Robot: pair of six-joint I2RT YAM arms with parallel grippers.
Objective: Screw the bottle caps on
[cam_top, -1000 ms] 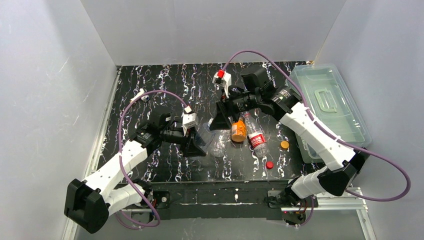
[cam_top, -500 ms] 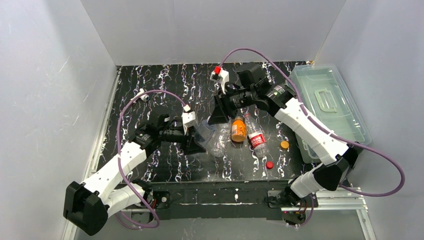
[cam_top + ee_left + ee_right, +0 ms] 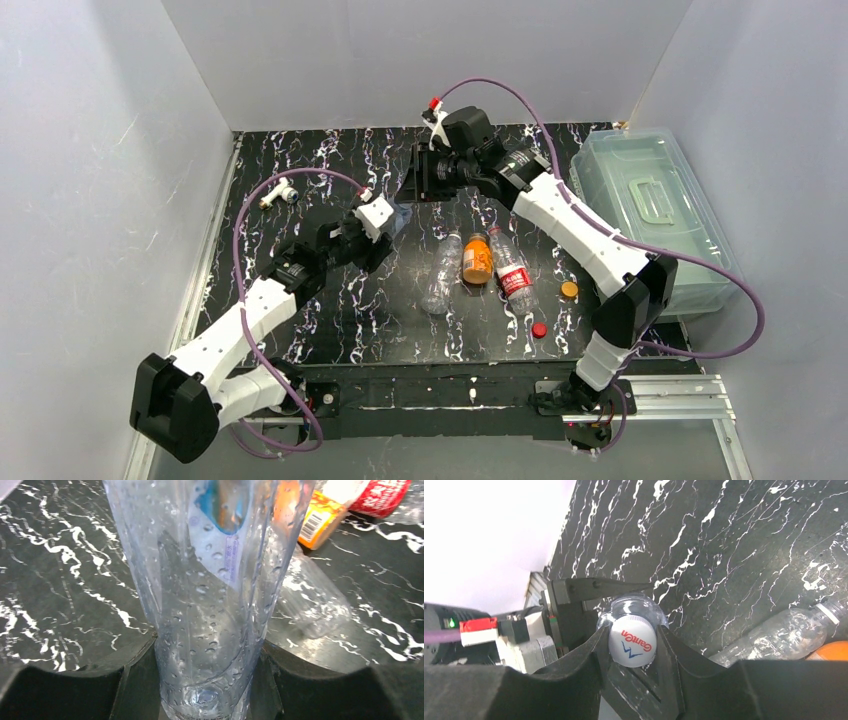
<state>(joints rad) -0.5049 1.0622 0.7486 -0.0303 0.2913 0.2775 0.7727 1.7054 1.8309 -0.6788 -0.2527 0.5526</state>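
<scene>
The white cap, printed with red and blue lettering, sits on the neck of a clear bottle. The right gripper pinches it, fingers closed snugly against its rim. The left gripper is clamped around the bottle's lower body, holding it off the worktop. A red cap and an orange-yellow cap lie loose on the worktop. Near them lie an orange bottle, a red-labelled bottle and a transparent bottle.

Lab booth w/ white walls
</scene>
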